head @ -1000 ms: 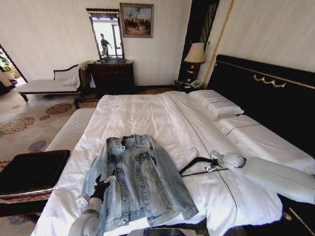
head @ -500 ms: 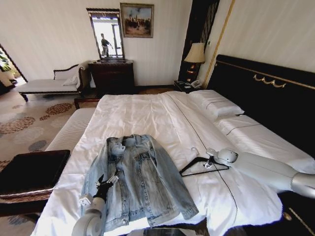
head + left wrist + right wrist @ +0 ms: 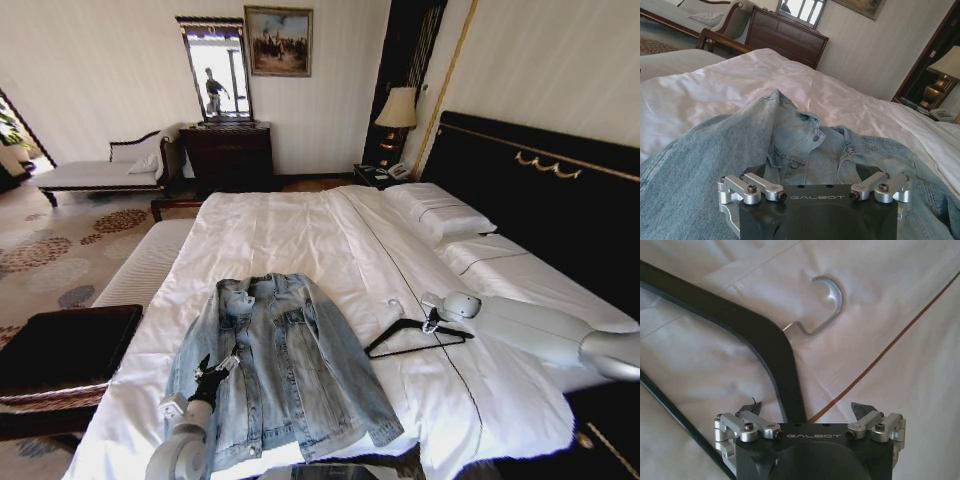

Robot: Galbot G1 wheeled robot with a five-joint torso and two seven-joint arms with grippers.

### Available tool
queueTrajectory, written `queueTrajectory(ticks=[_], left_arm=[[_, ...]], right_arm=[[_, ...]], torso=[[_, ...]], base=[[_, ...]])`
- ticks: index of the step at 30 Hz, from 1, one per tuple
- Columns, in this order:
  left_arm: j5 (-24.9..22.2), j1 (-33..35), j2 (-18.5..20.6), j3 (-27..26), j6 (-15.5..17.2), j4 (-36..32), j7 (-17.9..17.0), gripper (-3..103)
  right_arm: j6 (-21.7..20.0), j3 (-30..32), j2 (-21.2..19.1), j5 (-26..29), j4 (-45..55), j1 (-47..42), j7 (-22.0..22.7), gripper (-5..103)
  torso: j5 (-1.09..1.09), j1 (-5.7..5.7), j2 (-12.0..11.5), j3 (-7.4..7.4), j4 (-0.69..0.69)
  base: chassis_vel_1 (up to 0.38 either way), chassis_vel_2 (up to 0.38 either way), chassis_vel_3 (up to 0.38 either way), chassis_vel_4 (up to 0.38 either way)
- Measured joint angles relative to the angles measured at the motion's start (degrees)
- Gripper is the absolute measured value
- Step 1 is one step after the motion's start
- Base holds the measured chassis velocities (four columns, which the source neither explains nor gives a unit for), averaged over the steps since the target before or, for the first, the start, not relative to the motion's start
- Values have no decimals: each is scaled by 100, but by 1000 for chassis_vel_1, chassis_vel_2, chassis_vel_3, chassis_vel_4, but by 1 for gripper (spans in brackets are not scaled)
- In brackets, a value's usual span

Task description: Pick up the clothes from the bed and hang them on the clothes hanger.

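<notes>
Here, faded denim jacket [image 3: 280,365], thin triangular hanger [image 3: 405,337]

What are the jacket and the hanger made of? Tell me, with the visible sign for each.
Denim jacket: faded light-blue cotton denim by the look, with woven texture, stitched seams and metal buttons. Clothes hanger: smooth matte black body, plastic or painted wood; its hook looks like shiny bare metal.

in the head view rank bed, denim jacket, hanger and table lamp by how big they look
1. bed
2. denim jacket
3. hanger and table lamp: unsure, as the lamp stands much farther from the camera.
</notes>
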Motion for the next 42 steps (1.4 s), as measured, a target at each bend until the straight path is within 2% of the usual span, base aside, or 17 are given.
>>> queueTrajectory(ticks=[8,9,21,23,24,27,29,34,36,37,42], left_arm=[[-37,-34,-12,27,-3,25,1,100],[-35,-36,-24,34,-1,25,0,100],[-55,-32,-17,-13,0,26,1,100],[-56,-31,-12,-21,0,26,1,100],[-56,-31,-12,-21,0,26,1,100],[-57,-28,2,-43,-4,26,1,100],[-60,-27,5,-47,-5,26,1,100],[-103,-14,24,-91,-6,7,2,100],[-104,-13,25,-95,-7,3,1,100],[-105,-11,27,-96,-7,-8,1,100],[-104,-10,19,-86,-7,-32,0,100]], right_arm=[[27,173,132,-49,-201,-214,-21,102],[32,219,202,-57,-270,-253,-27,99],[31,147,490,-58,-417,-231,-83,97],[31,115,529,-64,-451,-231,-99,86],[31,115,529,-64,-451,-231,-99,86],[31,53,585,-68,-491,-206,-115,70],[31,41,591,-68,-493,-197,-116,70],[31,-74,642,-69,-508,-109,-138,43],[31,-99,646,-76,-510,-86,-139,43],[34,-127,645,-112,-505,-64,-140,32],[52,-133,599,-153,-417,-54,-139,28]], torso=[[-1,-1,0,0,0],[-1,-1,0,0,0],[-1,-1,0,0,1],[0,-1,0,0,0],[0,-1,0,0,0],[0,-1,0,0,0],[0,-1,0,0,0],[0,0,0,0,1],[0,-1,0,0,1],[0,0,0,0,1],[0,-1,0,0,1]], base=[[0,0,0,0],[0,0,0,0],[0,0,0,0],[0,0,0,0],[0,0,0,0],[0,0,0,0],[0,0,0,0],[0,0,0,0],[0,0,0,0],[0,0,0,0],[0,0,0,0]])
